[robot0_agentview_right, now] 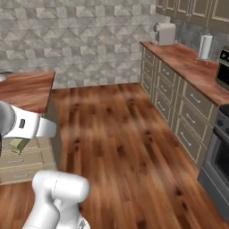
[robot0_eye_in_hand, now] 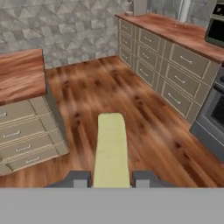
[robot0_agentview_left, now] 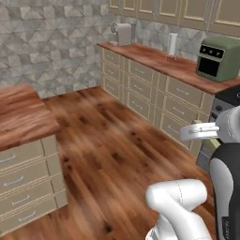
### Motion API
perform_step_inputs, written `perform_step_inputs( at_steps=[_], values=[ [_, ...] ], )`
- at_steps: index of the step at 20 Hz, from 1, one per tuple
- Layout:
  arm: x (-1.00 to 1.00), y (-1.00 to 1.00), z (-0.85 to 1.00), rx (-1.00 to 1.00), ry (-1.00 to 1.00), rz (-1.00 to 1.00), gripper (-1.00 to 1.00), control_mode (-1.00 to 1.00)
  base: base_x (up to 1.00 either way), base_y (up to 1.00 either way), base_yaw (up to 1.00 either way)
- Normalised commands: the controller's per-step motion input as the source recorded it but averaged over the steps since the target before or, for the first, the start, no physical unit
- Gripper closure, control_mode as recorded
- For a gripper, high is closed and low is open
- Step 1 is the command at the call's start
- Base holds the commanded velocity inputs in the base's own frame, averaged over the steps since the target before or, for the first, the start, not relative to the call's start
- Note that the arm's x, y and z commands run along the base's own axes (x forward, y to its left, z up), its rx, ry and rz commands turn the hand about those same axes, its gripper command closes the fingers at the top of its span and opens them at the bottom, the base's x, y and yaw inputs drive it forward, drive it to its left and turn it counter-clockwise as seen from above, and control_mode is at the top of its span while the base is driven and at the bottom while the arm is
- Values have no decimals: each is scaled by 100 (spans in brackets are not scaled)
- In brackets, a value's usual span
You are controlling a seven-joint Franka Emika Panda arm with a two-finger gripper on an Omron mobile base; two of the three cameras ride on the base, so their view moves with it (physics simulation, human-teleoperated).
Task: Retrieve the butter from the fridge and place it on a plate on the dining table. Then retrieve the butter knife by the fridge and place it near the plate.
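Butter (robot0_eye_in_hand: 111, 148) sits clamped between the two dark fingertips of the gripper (robot0_eye_in_hand: 111, 179) in the hand view, a pale olive-yellow stick running from the jaws toward twelve o'clock, held above the wood floor (robot0_eye_in_hand: 131, 100). In the left base view the hand (robot0_agentview_left: 199, 132) shows at four o'clock, with a sliver of the yellow stick just beside its far end; in the right base view the stick peeks out below the white wrist at nine o'clock. At two o'clock in the hand view runs a wood-topped counter (robot0_eye_in_hand: 175, 30) with beige drawers (robot0_eye_in_hand: 175, 78), ending at a dark oven front (robot0_eye_in_hand: 214, 113) at three o'clock. A green toaster oven (robot0_agentview_left: 218, 58), a paper towel roll (robot0_agentview_left: 172, 44) and a white coffee machine (robot0_agentview_left: 123, 33) stand on that counter. At nine o'clock a second wood-topped drawer unit (robot0_eye_in_hand: 22, 78) stands apart from it across the floor, against a grey patterned tile wall (robot0_agentview_left: 51, 42).
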Motion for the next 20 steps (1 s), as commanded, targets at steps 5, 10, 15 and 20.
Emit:
perform_step_inputs(
  at_steps=[5,10,15,20],
  values=[
    [0,0,0,0,0,0,100,100,100,-46,0],
    [0,0,0,0,0,0,100,100,100,-23,2],
    [0,0,0,0,0,0,100,100,100,0,12],
    [0,0,0,0,0,0,100,100,100,-15,20]
  ],
)
